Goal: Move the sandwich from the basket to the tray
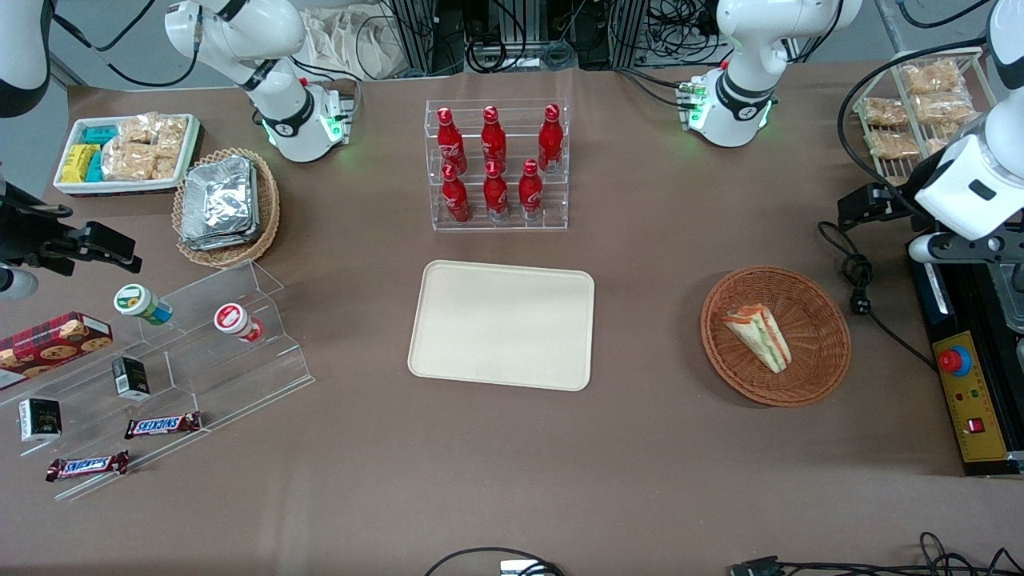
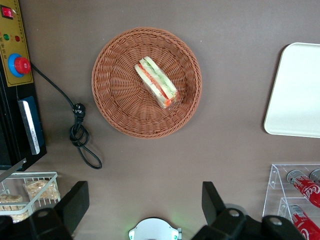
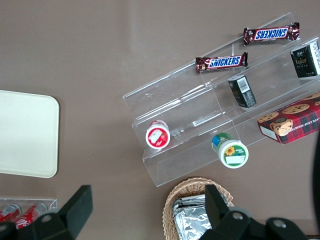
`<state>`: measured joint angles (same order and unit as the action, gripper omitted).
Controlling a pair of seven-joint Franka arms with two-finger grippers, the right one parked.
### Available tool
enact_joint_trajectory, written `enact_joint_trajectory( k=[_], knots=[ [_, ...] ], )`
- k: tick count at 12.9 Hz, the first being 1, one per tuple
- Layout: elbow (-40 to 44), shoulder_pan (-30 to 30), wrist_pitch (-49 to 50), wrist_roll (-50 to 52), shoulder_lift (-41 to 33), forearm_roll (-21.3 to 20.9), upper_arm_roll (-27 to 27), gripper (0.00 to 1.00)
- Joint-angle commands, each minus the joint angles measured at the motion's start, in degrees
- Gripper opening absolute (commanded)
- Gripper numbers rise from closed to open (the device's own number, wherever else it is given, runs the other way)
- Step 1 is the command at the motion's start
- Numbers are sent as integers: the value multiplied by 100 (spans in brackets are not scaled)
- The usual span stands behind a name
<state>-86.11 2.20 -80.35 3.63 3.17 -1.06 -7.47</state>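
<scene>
Hovering high above the bench, our tool (image 2: pixel 145 200) hangs wide open and empty, pointing down near the basket (image 2: pixel 115 95) holding the sandwich (image 2: pixel 156 82).

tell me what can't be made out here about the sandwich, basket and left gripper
- Sandwich underside: hidden in front and left wrist views, since it lies in the basket.
- Gripper: open; in the front view its black jaws show beside the arm's white wrist. It sits high above the table, apart from the basket.
- Tray: cut off by the left wrist view's edge.
</scene>
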Motion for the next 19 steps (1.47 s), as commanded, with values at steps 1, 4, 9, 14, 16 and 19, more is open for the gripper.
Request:
enact_joint_trajectory(
  k=[1, 4, 9, 14, 16, 19],
  knots=[
    [165, 9, 108, 120, 70, -43, -27, 100],
    [226, 17, 177, 138, 78, -52, -27, 100],
    [551, 114, 362, 155, 298, -51, -44, 100],
    [525, 70, 354, 786, 473, -52, -53, 100],
    [525, 61, 319, 1436, 745, 45, -62, 100],
    [516, 52, 56, 1624, 1263, 19, -71, 100]
  ],
)
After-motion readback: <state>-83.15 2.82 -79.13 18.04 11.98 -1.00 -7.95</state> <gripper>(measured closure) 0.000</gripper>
